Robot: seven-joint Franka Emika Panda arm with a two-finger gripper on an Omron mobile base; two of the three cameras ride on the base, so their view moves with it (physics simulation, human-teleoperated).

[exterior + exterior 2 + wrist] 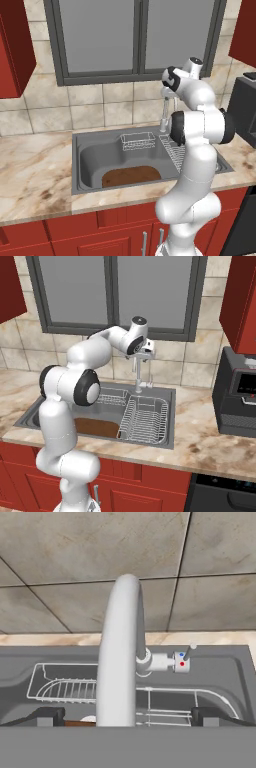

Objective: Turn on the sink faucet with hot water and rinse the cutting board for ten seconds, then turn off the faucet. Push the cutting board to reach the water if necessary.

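The chrome sink faucet (137,376) stands behind the sink (76,150), partly hidden by my arm in the left base view. In the hand view its arched spout (120,662) rises up the middle, and the small lever (189,650) sticks out to the right of its base above red and blue dots. My gripper (127,716) is open, high over the basin, with its fingertips (50,714) on either side of the spout and not touching it. The dark brown cutting board (131,176) lies flat on the basin floor near the front. No water runs.
A wire basket (137,140) hangs at the back of the basin and a wire dish rack (145,418) fills its right part. A black appliance (239,391) stands on the counter to the right. Tiled wall and a window lie close behind the faucet.
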